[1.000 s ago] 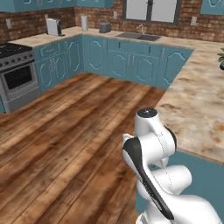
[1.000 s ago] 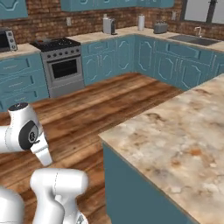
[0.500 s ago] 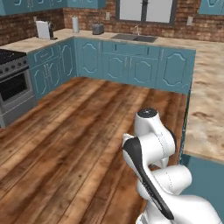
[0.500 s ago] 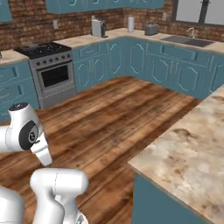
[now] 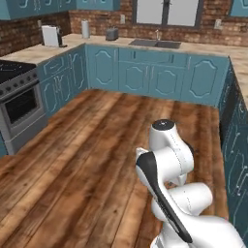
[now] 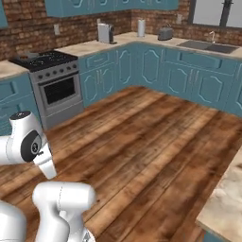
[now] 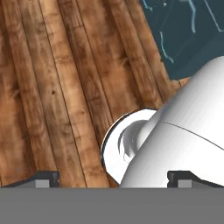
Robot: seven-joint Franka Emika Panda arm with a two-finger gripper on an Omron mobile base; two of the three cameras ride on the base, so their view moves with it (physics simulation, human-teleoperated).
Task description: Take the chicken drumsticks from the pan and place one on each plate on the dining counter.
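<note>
Two finger tips, one [image 7: 43,178] at the lower left of the hand view and the other at its lower right, stand far apart, so we log the gripper [image 7: 113,179] as spread wide with nothing between its tips; under it we see wooden floor planks [image 7: 61,87] and a patch of dark teal panel [image 7: 188,35] at the upper right. Going left to right in the left base view, we note the stove [image 5: 19,94] with its oven door at the left edge, a white appliance [image 5: 50,35] on the wall counter [image 5: 38,52] behind it, then a pale upright cylinder [image 5: 85,28] and a grey toaster [image 5: 112,33], then the sink [image 5: 155,43] under the window [image 5: 167,10], with teal cabinets [image 5: 160,72] below. The arm [image 5: 167,160] is folded low at centre right, and the teal blue side of the dining counter [image 5: 237,140] runs just right of it. In the right base view the stove sits at the left, the arm in the lower left corner, open wood floor in the middle, and a corner of the mottled beige dining counter top at the lower right edge. We cannot spot the pan, drumsticks or plates; the stove top is too small and blurred to tell what sits on it.
</note>
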